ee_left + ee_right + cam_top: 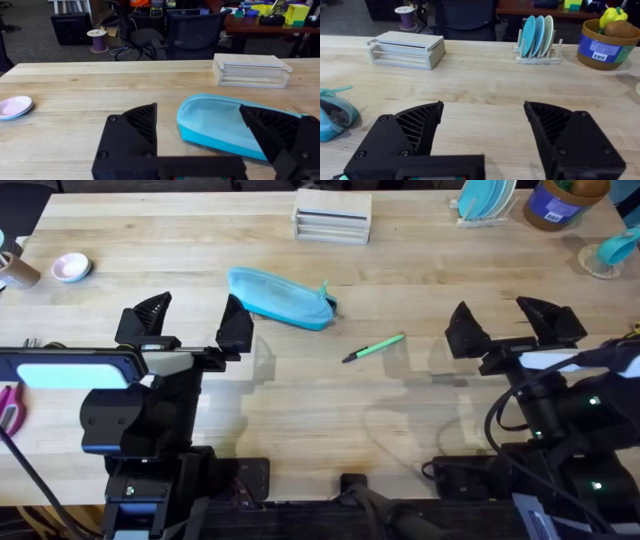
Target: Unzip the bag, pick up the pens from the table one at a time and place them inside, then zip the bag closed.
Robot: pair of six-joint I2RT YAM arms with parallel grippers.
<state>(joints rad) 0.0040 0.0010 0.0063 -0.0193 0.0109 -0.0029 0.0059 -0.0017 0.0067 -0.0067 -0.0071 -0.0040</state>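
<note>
The table (300, 400) of pale planks takes up most of the scene. Both arms sit low at its near edge: the left gripper (193, 323) with fingers spread wide, the right gripper (515, 323) spread just as wide, neither holding anything. The bag (278, 297) lies flat near the middle, just beyond the left gripper's inner finger (its pull tab end points toward the right arm). The pen (374, 347) rests alone on the wood, near the bag, between the two grippers.
</note>
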